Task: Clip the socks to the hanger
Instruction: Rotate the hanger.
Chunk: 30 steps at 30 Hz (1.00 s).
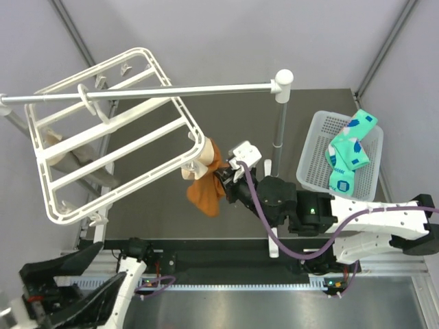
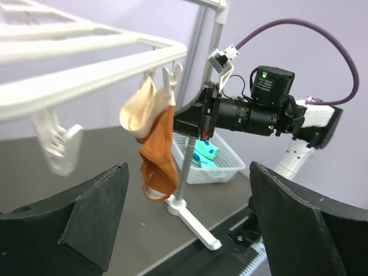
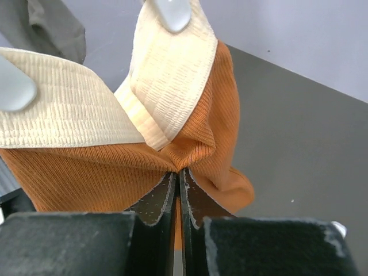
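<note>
Right wrist view: the right end effector (image 3: 179, 192) has its jaws pressed together on the ribbed orange fabric sock with a cream cuff (image 3: 86, 172). That sock hangs from a clip at a corner of the large white plastic rectangular hanger (image 1: 120, 152). The left end effector (image 2: 188, 172) stands wide apart, holding nothing. The teal-green fabric socks with blue and white patches (image 1: 350, 154) lie in the white perforated basket (image 1: 312, 144) on the dark tabletop (image 1: 151, 212).
</note>
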### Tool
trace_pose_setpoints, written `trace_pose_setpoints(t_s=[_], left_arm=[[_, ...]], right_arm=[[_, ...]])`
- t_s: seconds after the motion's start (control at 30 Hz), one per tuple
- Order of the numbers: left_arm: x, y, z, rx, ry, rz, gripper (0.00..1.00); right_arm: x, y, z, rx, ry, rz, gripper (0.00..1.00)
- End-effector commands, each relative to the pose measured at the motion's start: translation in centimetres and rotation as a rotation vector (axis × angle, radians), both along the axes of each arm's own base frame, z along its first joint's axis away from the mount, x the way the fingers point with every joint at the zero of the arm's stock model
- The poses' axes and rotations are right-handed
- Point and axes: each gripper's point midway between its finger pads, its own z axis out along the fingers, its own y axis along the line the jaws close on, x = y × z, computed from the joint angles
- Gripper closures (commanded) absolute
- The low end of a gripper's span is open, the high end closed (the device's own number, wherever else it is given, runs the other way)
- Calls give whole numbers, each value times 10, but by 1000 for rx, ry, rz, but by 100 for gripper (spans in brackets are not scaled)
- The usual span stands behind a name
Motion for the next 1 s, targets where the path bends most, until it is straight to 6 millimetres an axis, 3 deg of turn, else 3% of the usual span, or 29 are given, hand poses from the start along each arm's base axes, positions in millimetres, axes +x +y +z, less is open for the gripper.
trace_pose_setpoints(t_s=[0.0,0.1,0.2,0.3,0.47,0.53,0.63,0.87,0.97], left_arm=[[2,12,33,49,-84,101,10],[19,23,43,25,-36,176,12],[42,37,36,-8,45,276,15],[47,41,35,-12,36,303,15],[44,41,51,-32,-37,302,15],[45,52,56,-56,-41,358,15],[49,70,58,-102,-26,454,15],[73,95,46,-160,89,608,15],[83,116,36,-214,152,724,13]], right_arm=[[13,-26,19,10,-40,-43,98],[20,-35,21,7,-52,-53,94],[23,-37,24,5,-69,-33,93],[31,-42,24,5,-75,-44,92],[36,-42,22,-42,-103,-23,94],[41,-44,20,-53,-104,-38,100],[49,-49,20,-66,-110,-77,100],[65,-78,23,-105,-149,-203,100],[67,-92,26,-96,-159,-237,100]])
